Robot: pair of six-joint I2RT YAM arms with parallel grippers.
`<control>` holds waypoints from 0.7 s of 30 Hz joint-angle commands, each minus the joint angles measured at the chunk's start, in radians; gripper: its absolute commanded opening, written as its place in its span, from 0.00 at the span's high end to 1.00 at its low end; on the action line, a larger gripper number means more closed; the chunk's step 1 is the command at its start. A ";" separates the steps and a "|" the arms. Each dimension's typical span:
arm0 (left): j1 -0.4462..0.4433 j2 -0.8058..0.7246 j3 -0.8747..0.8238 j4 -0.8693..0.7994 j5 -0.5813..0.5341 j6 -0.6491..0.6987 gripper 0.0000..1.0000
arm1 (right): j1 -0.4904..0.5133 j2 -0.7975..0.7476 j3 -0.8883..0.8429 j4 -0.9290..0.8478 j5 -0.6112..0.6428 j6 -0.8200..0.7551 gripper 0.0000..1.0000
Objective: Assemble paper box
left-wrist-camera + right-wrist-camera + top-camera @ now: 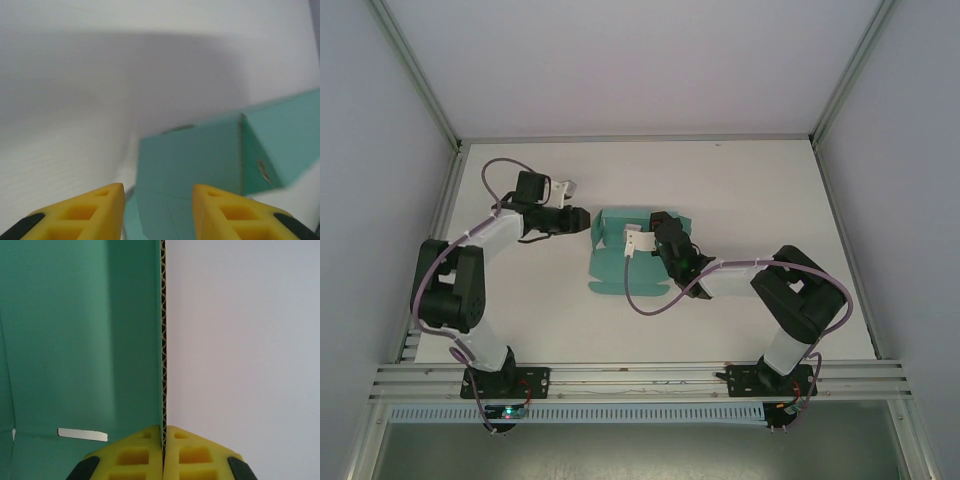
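The paper box (620, 262) is a teal-green card sheet, partly folded, lying mid-table with some walls raised. My right gripper (163, 440) is shut on the edge of one raised wall (162, 340), whose corrugated edge runs straight up between the yellow fingers; the teal inside face (75, 340) with a small slot lies to its left. From above, the right gripper (655, 240) sits over the box's right part. My left gripper (159, 200) is open just left of the box, its yellow fingers framing a raised teal panel (190, 165) close ahead. From above, the left gripper (582, 219) is by the box's upper-left corner.
White table (740, 190) all round, framed by metal rails and grey walls. Purple cables loop from both arms, one (650, 305) lying beside the box's near edge. The arm bases stand at the near rail (640, 375).
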 commanded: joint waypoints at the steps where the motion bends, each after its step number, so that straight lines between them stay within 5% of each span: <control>1: -0.034 -0.040 -0.043 0.062 0.039 0.053 0.60 | 0.010 0.015 0.016 0.003 0.020 0.042 1.00; 21: -0.161 -0.105 -0.258 0.373 -0.211 0.151 0.53 | 0.034 0.029 -0.052 -0.010 0.014 0.011 1.00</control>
